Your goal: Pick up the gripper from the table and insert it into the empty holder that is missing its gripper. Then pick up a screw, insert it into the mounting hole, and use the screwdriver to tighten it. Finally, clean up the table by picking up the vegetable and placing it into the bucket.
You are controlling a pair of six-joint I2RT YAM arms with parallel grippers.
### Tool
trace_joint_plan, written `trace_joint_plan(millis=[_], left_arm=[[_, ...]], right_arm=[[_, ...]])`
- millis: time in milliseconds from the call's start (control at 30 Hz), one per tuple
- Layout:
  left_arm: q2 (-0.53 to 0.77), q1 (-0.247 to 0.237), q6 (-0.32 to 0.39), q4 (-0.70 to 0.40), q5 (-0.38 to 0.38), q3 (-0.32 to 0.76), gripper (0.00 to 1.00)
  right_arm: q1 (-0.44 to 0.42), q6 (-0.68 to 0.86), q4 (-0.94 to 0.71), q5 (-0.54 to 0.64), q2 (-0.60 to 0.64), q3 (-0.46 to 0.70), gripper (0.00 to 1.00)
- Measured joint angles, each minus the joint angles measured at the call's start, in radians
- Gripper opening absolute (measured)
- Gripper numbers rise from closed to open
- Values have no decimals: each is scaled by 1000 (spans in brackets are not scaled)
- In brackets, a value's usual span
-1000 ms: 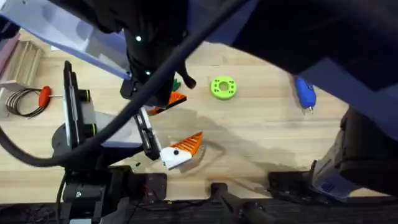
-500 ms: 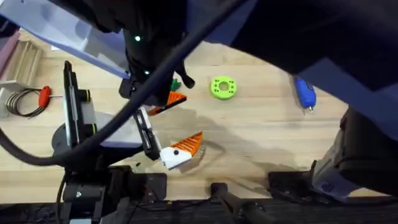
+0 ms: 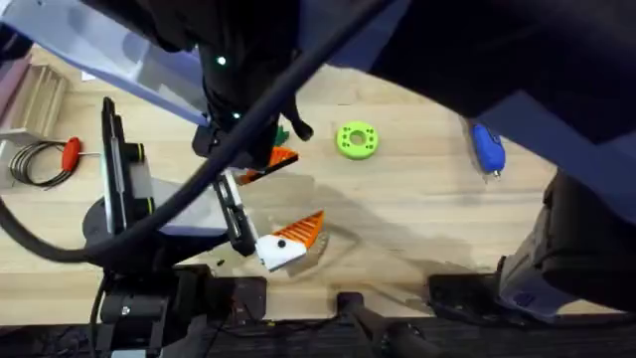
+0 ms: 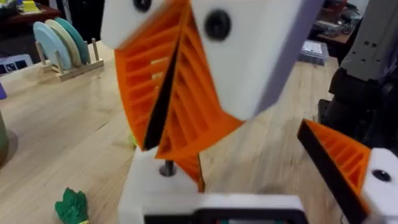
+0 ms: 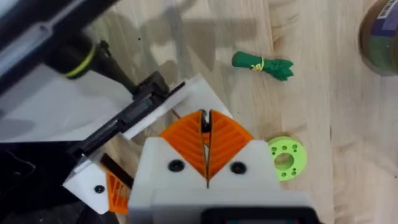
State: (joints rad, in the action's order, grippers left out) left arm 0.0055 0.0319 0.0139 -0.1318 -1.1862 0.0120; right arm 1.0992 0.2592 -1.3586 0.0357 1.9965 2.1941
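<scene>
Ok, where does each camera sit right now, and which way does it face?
Overhead: above the arm bases, looking down and forward at the table; both arms loom dark.
Left wrist: low over the table, facing the right gripper; the open left gripper sits at the edge.
Right wrist: looking down past its own shut gripper at the vegetable and lime-green disc.
Shared: both wrist views show the vegetable.

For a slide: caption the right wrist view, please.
Right gripper shut above the table, with the vegetable and green disc nearby.
</scene>
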Motion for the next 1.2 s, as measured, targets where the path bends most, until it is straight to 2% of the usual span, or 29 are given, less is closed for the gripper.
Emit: trace_joint_plan(millis=[533,900,1200], left_arm=[[0,0,0,0,0,0,986],[0,0,-32,-1,0,0,986],[0,0,-31,-3,-8,0,985]], right_arm=[[-1,0,1,0,5,0,6],[-1,-1,5,-3,18,0,6],[-1,-24,36,-38,29,0,5]])
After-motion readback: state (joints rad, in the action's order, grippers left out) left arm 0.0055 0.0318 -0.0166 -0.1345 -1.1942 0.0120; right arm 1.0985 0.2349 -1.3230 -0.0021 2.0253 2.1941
